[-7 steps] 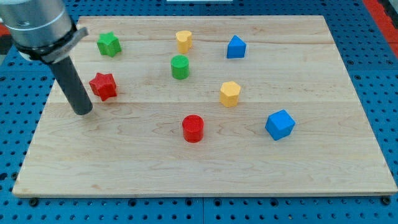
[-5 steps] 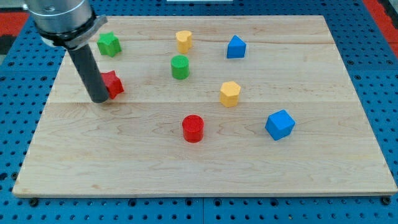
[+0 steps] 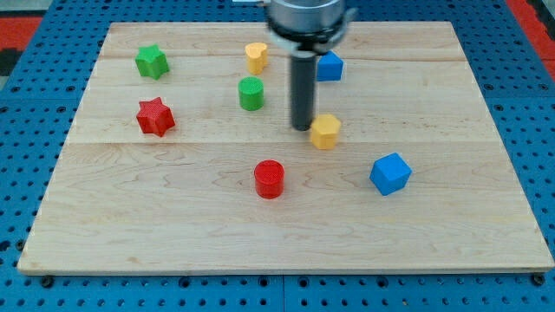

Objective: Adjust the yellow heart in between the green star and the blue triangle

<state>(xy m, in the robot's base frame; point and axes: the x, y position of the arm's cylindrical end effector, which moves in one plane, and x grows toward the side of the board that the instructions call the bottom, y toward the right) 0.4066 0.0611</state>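
Yellow is the colour to watch: the yellow heart [image 3: 256, 57] is sitting near the board's [image 3: 486, 225] top edge, between the green star [image 3: 152, 61] and the blue triangle [image 3: 329, 66], nearer the triangle. The rod has no fingers to open or close; its tip [image 3: 302, 126] is sitting just left of the yellow hexagon [image 3: 325, 132], well below the heart. That heart looks small, light and rigid, likely sliding easily, so I'm expecting a gentle nudge flat against its right side.

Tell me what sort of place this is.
Likely a robotics lab bench: a wooden board on blue pegboard, small coloured blocks such as a red star, and my tip beside a yellow block.
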